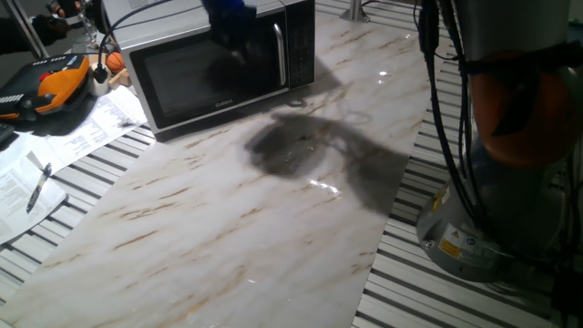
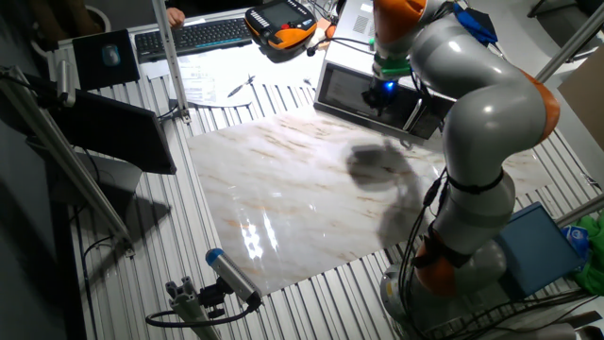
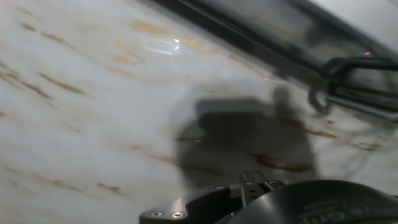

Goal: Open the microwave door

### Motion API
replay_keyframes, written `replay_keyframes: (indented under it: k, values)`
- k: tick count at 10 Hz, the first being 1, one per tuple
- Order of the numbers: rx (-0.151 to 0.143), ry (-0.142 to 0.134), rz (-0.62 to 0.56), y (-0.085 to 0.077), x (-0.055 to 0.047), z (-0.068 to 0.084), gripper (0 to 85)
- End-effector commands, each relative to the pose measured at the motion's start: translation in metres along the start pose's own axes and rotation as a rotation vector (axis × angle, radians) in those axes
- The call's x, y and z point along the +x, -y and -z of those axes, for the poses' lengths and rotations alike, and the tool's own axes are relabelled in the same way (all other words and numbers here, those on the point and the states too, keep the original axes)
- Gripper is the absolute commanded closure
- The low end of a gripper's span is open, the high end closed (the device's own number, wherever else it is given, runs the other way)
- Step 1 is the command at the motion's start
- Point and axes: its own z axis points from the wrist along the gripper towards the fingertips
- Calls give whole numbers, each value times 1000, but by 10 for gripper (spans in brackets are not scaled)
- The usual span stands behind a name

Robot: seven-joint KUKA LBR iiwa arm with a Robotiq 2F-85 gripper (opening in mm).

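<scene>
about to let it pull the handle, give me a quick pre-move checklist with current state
1. microwave door shut, not yet opened: ok.
2. handle in view and not blocked: ok.
3. gripper near the door front: ok, but blurred.
4. Fingers around the handle: no.
5. marble tabletop bare where the door would swing: ok.
6. Hand view shows mostly tabletop and shadow, not the handle clearly: not ok.

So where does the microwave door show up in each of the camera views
One fixed view: the microwave door sits top centre, facing the camera.
The other fixed view: upper right, the microwave door is partly behind the arm.
Hand view: too blurred to tell if it shows.
Shared landmark: the marble board in front of it.
</scene>
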Motion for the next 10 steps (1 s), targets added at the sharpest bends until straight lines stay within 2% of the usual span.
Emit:
replay_keyframes:
  k: [1, 2, 3, 4, 5, 6, 7, 8, 10]
  values:
    - [4, 3, 2, 4, 0, 8, 850]
    - [1, 15, 6, 10, -3, 10, 850]
    - [-13, 40, 6, 10, -3, 10, 850]
    - [-9, 69, -1, 10, -3, 10, 850]
    - [-32, 80, -14, 10, -3, 10, 850]
    - [-56, 69, -32, 10, -3, 10, 850]
    - [-55, 58, -42, 10, -3, 10, 850]
    - [-70, 41, -76, 10, -3, 10, 850]
    - [-76, 9, -179, 10, -3, 10, 850]
